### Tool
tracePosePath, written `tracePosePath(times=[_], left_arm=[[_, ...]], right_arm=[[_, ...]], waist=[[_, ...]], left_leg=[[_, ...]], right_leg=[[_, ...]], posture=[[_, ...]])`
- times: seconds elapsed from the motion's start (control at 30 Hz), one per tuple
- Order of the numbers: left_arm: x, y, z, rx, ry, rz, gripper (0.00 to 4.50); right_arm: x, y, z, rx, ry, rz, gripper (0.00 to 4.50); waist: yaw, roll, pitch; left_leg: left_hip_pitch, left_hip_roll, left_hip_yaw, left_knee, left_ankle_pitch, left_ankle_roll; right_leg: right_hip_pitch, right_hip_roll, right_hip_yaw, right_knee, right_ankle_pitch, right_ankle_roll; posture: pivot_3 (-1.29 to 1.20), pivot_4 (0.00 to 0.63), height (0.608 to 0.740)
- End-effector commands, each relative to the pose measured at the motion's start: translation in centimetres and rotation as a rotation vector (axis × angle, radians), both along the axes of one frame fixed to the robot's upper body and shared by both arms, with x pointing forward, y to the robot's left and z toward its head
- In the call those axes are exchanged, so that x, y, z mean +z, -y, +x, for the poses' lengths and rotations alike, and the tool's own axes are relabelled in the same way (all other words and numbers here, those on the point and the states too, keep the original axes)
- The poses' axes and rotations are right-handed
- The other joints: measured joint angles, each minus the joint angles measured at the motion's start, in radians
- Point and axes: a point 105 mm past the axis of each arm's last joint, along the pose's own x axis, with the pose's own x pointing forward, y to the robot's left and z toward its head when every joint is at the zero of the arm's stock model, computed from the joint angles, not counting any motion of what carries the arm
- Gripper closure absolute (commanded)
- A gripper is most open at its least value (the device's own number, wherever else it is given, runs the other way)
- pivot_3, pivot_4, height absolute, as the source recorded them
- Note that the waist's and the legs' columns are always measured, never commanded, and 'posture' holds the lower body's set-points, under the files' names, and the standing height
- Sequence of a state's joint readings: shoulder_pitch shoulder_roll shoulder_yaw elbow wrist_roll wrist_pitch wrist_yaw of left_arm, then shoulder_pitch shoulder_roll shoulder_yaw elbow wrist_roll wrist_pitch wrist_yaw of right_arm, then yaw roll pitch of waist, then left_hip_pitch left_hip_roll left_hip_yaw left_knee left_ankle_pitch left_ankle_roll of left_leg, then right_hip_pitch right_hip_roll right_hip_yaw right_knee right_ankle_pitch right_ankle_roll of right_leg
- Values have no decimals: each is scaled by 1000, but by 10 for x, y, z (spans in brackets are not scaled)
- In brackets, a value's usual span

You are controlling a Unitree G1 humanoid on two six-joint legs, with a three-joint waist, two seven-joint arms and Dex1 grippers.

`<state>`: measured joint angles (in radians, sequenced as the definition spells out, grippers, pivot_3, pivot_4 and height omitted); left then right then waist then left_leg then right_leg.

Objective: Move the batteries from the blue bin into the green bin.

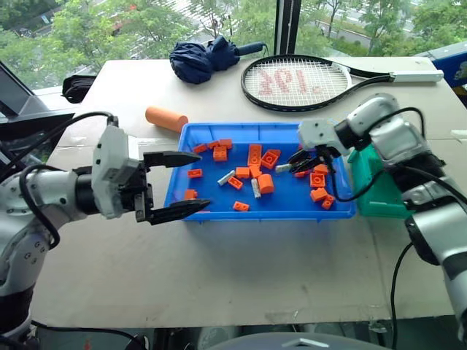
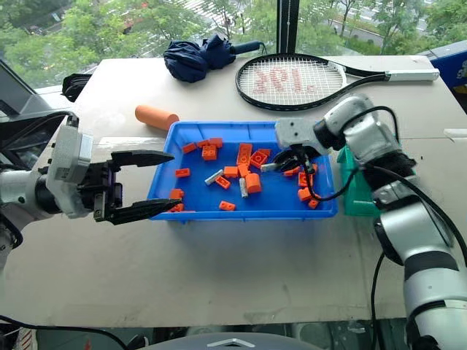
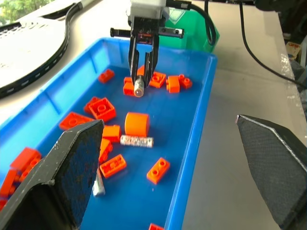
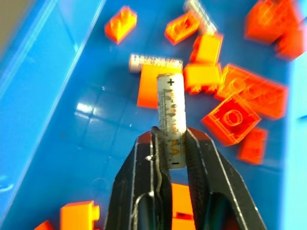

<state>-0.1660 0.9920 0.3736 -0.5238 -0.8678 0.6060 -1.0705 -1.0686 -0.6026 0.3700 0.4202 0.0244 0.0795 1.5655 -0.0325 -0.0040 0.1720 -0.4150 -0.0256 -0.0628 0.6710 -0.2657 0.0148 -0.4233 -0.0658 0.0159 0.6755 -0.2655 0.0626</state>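
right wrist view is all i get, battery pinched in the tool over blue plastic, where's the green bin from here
Observer: The green bin sits just past the blue bin's right end, beneath the right arm.
Operator: is the left tool in my way
Observer: No. The left tool hangs open at the blue bin's opposite, left end, apart from the right tool and its battery.
Operator: how many more after this one
Observer: Across the whole blue bin, two more batteries lie near the middle among the orange bricks.
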Motion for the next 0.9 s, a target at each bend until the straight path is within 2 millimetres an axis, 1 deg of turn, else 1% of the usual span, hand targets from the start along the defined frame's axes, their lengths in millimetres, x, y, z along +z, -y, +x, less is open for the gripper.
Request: tracePosePath(times=[0.03, 0.1, 0.17, 0.2, 0.27, 0.33, 0.43, 0.5, 0.67, 0.73, 0.77, 0.9], left_arm=[[12, 19, 0, -64, 31, -63, 0], [16, 28, 3, -94, 33, -96, 0], [20, 35, 8, -113, 28, -117, 0], [21, 40, 10, -129, 26, -125, 0], [24, 47, 12, -162, 25, -133, 0], [25, 53, 14, -192, 29, -135, 0], [27, 59, 18, -234, 33, -131, 0], [29, 62, 20, -257, 35, -126, 0], [29, 65, 25, -298, 46, -107, 0], [29, 64, 26, -304, 55, -101, 0], [29, 64, 27, -304, 57, -100, 0], [28, 60, 27, -299, 55, -92, 0]], right_arm=[[39, 29, -14, -159, 83, 103, 4462], [49, 55, -17, -318, 95, 138, 4462], [52, 81, -22, -467, 83, 155, 4462], [52, 97, -26, -568, 59, 172, 4462], [49, 122, -32, -722, 31, 195, 4462], [43, 140, -37, -840, 14, 200, 4462], [32, 160, -41, -995, 0, 208, 4462], [27, 170, -42, -1065, 9, 200, 4462], [14, 185, -41, -1179, 10, 170, 4462], [12, 190, -41, -1219, 4, 157, 3521], [11, 189, -42, -1223, -3, 157, 3204], [14, 188, -40, -1222, 21, 166, 1264]], waist=[[4, 0, 0], [16, 0, 0], [25, 0, 0], [26, -1, 0], [28, -1, 0], [25, -1, 0], [17, -1, 0], [15, -1, 0], [19, -1, 0], [19, -1, 0], [20, -1, 0], [19, -1, 0]], left_leg=[[0, 0, 0, 0, 0, 0], [0, 0, 0, 1, 0, 0], [0, -1, 1, 2, 0, 0], [0, -1, 1, 2, 0, 1], [0, -1, 1, 2, 0, 1], [0, -1, 2, 2, 0, 1], [1, 0, 4, 2, 0, 1], [2, 0, 5, 2, 0, 1], [2, 0, 5, 3, 0, 2], [2, 0, 5, 4, 0, 2], [1, 0, 5, 4, 0, 2], [1, 1, 5, 5, 0, 2]], right_leg=[[0, 0, 0, 0, 0, 0], [0, 0, 0, 1, 0, 0], [0, 0, 1, 1, 0, 0], [0, 2, 1, 1, 0, 0], [1, 2, 1, 2, 0, 0], [1, 3, 1, 2, 0, 0], [1, 4, 3, 3, 0, 0], [1, 5, 4, 3, 0, 0], [1, 7, 4, 3, 0, 0], [1, 7, 4, 3, 0, 0], [1, 7, 4, 3, 0, 0], [2, 7, 4, 3, 0, 0]], posture=[[0, 150, 740], [0, 150, 740], [0, 150, 740], [0, 150, 740], [0, 150, 740], [0, 150, 740], [0, 150, 740], [0, 150, 740], [0, 150, 740], [0, 150, 740], [0, 150, 740], [0, 150, 740]])
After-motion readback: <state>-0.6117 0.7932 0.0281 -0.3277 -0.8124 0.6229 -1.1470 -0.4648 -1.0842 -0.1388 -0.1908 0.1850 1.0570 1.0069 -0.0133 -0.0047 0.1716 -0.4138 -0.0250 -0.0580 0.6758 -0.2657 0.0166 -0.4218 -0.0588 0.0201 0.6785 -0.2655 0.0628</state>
